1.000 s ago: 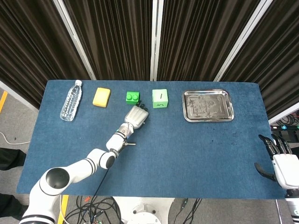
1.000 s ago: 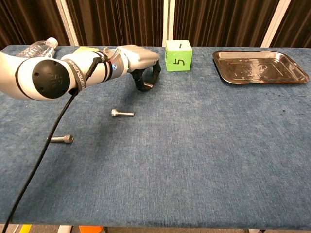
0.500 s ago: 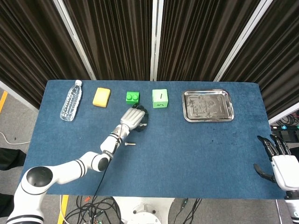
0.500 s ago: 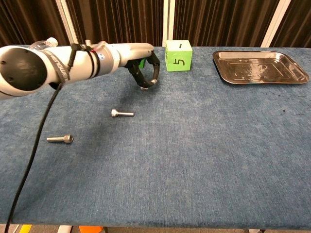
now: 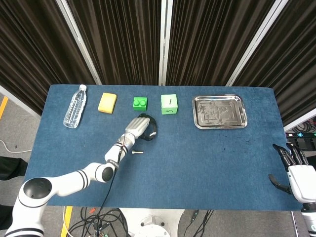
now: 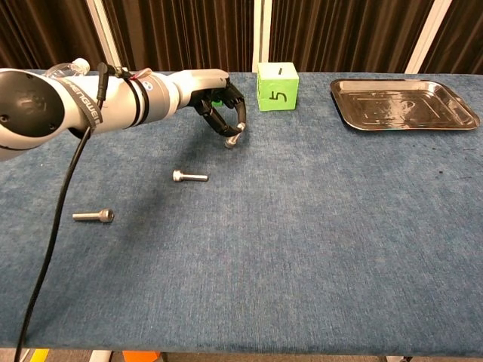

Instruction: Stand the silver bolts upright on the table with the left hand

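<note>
Two silver bolts lie on their sides on the blue table. One bolt is left of centre. The other bolt is nearer the front left; the head view does not show it. My left hand hovers above and behind the nearer-centre bolt. Its fingers are bent downward like a claw with a gap between them, and it holds a third silver bolt at its fingertips. My right hand hangs beyond the table's front right corner with its fingers apart and nothing in them.
Along the back edge stand a water bottle, a yellow sponge, a small green brick, a green cube marked 5 and a metal tray. The left hand is just in front of the brick.
My left forearm has swung to the left and the hand has turned, its fingers bending further downward. Both bolts on the table lie where they were. The right hand has barely moved.
</note>
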Controlling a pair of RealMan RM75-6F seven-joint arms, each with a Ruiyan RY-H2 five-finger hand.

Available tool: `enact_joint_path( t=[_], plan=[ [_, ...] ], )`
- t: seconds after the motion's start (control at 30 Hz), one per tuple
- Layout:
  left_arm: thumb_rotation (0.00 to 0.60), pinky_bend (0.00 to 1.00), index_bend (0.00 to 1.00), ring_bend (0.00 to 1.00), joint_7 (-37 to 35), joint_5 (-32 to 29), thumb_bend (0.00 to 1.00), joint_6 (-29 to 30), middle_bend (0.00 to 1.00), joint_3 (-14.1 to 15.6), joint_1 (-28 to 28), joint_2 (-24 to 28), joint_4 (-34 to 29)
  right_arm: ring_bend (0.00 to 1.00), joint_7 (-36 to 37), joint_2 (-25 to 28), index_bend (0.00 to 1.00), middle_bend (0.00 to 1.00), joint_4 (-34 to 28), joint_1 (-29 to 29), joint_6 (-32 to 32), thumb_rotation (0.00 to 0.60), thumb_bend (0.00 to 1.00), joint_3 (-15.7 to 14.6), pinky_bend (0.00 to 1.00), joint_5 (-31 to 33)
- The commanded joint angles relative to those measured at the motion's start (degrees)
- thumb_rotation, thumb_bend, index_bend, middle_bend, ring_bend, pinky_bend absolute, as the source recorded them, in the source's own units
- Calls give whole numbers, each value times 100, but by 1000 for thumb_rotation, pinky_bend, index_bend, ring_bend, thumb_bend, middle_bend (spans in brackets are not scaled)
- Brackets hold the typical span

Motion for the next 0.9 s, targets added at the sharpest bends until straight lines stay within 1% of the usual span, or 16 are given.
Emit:
enact_joint_path(
  t=[0.03,0.2,0.4,0.7,0.9],
  plan=[
    [600,53,534,122,-331,231,381,135,255,-56,109,-102,116,0,-9,0,78,156,0,8,-12,600,200,5,25,4],
    [600,52,529,122,-795,693,381,396,255,-30,246,-238,321,0,-21,0,78,156,-7,26,-30,600,200,13,25,-7],
    [600,52,506,122,-1244,1062,382,535,255,9,336,-343,577,0,-9,3,78,156,-2,24,-23,600,200,13,25,-17],
    [600,51,494,122,-1539,1239,378,535,255,90,442,-440,950,0,-14,5,78,156,-9,-12,39,600,199,3,25,-41],
    [600,51,467,122,-1676,1295,378,556,254,94,518,-422,1012,0,-23,6,78,156,-21,-38,85,600,200,-9,25,-75]
  ],
)
